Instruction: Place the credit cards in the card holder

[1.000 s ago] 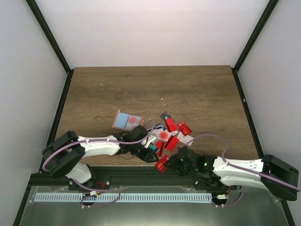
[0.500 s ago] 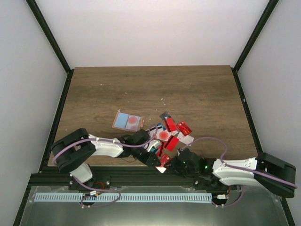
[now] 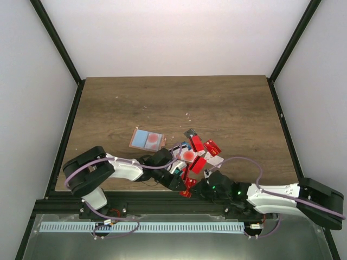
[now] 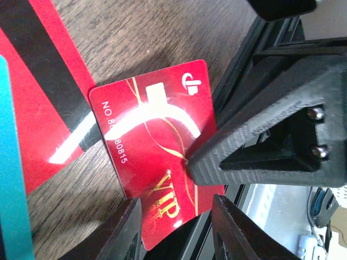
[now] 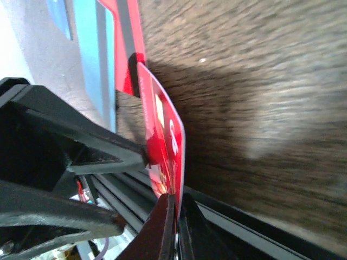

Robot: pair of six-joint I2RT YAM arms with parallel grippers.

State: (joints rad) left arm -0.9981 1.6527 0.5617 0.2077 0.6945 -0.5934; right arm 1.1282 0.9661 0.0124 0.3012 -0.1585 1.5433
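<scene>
A red VIP credit card (image 4: pixel 157 146) hangs over the table's near edge. My right gripper (image 5: pixel 176 212) is shut on its overhanging edge and holds the card (image 5: pixel 172 135) tilted up on its side. My left gripper (image 4: pixel 176 233) is open, and the card's corner lies loosely between its fingers (image 4: pixel 123 233). From above, both grippers meet at that card (image 3: pixel 189 184), the left gripper (image 3: pixel 180 180) and the right gripper (image 3: pixel 195 187). More credit cards (image 3: pixel 198 153) lie piled behind them. The salmon-brown card holder (image 3: pixel 147 140) lies farther back left, with a blue and a red patch showing on it.
A red card with a black stripe (image 4: pixel 43 81) and a teal card (image 4: pixel 11 179) lie right beside the held card. The black frame rail (image 3: pixel 162 201) runs just below the table's near edge. The right gripper's finger (image 4: pixel 244 146) crosses the left wrist view.
My right gripper has closed on the red VIP card at the table's edge. Both grippers have drawn closer together there, and the left jaws have narrowed slightly.
</scene>
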